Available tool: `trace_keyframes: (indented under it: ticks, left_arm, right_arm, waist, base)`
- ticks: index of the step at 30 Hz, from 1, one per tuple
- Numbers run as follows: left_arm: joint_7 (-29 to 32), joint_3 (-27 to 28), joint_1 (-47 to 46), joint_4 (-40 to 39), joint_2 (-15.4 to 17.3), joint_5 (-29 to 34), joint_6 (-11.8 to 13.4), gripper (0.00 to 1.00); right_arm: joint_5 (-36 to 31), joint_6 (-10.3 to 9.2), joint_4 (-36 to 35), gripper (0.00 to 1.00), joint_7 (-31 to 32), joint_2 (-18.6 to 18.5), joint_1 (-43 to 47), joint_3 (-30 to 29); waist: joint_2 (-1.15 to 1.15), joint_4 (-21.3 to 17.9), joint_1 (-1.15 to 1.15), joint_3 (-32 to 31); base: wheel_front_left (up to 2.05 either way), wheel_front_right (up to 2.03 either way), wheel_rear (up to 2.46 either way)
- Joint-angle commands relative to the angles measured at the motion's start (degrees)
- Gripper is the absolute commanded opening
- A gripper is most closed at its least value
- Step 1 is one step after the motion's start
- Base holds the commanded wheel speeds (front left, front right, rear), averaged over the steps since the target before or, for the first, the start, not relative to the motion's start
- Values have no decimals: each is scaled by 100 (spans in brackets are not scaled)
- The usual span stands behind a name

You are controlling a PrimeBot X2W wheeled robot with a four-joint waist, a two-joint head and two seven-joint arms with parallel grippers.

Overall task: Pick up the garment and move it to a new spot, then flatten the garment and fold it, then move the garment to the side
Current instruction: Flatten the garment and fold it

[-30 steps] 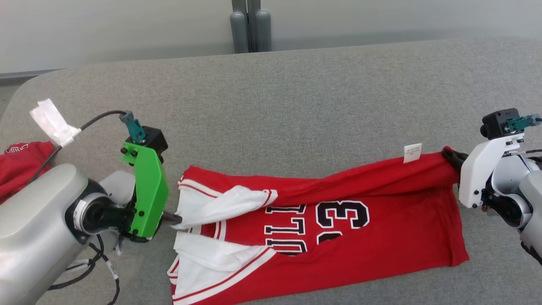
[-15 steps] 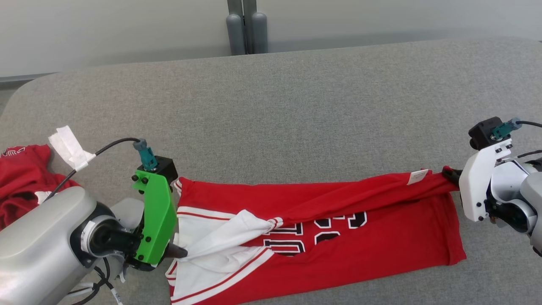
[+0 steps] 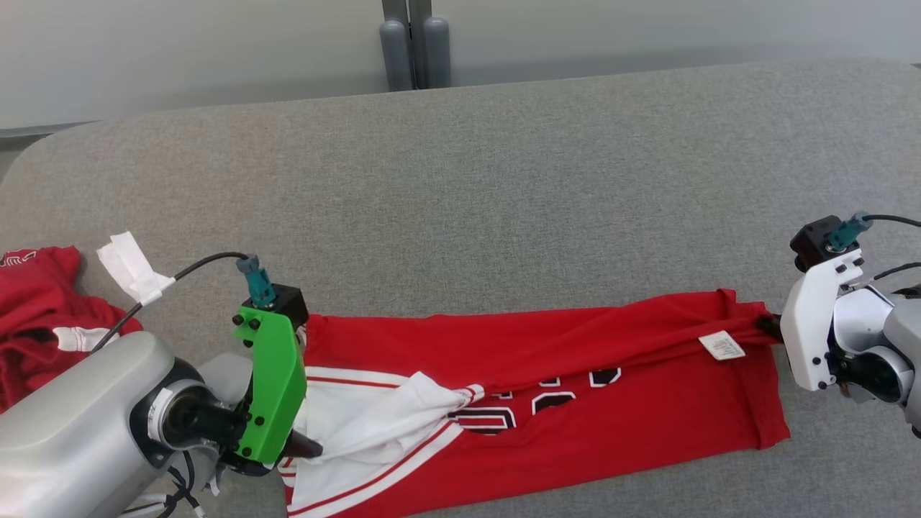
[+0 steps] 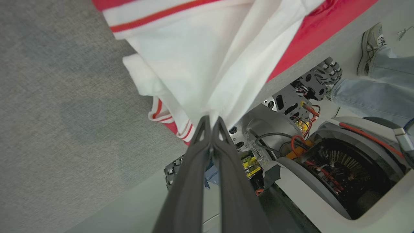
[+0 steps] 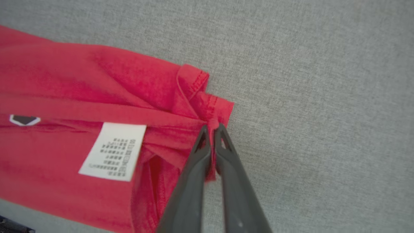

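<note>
The garment (image 3: pixel 575 403) is a red jersey with white sleeves and black lettering, lying folded lengthwise across the grey table (image 3: pixel 504 201) near its front edge. My left gripper (image 3: pixel 311 447) is shut on the white sleeve end at the left; the left wrist view shows the white cloth (image 4: pixel 207 64) pinched at my left gripper (image 4: pixel 212 120). My right gripper (image 3: pixel 771 325) is shut on the red hem corner at the right, seen close in the right wrist view (image 5: pixel 212 127) beside a white care label (image 5: pixel 113 151).
A second red garment (image 3: pixel 39 316) lies bunched at the table's left edge. White tape (image 3: pixel 131 266) wraps my left arm's cable. Grey posts (image 3: pixel 414 43) stand behind the table. A person's leg and shoe (image 4: pixel 372 71) and the robot's base (image 4: pixel 323 155) sit below the front edge.
Both grippers have drawn the upper layer of the garment toward the table's front edge, covering more of the lettering. The care label has flipped down onto the red cloth.
</note>
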Motion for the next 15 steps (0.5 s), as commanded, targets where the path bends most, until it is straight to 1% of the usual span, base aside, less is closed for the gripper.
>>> trace_keyframes:
  ticks: [1,2,3,6,10,13,15]
  left_arm:
    - [-21,-18,106,32,-24,-28,-23,44]
    - [-33,-34,114,69,-31,3,-35,94]
    - [-41,-53,132,109,-34,29,-54,100]
    - [-86,-71,179,190,-70,52,-99,100]
    - [-211,23,160,211,-96,0,-170,100]
    - [-469,161,43,152,-51,131,-245,100]
    - [-787,289,-33,97,-13,296,-314,100]
  right_arm:
    - [88,1,16,100,29,-2,-39,43]
    - [153,1,7,100,47,-1,-44,80]
    - [208,1,4,100,64,-7,-52,115]
    - [388,1,-37,100,98,-60,-34,179]
    - [771,1,-188,100,42,-209,81,51]
    - [1023,1,-417,100,-197,-373,130,-168]
    - [1148,1,-615,100,-484,-506,185,-360]
  waist:
    - [0,-7,0,-11]
    - [0,-12,0,-23]
    - [0,-19,0,-43]
    - [0,-24,0,-138]
    - [0,5,0,-286]
    - [0,33,0,-392]
    - [0,51,0,-463]
  base:
    - [0,0,0]
    - [0,0,0]
    - [0,0,0]
    - [0,0,0]
    - [0,0,0]
    - [0,0,0]
    - [0,0,0]
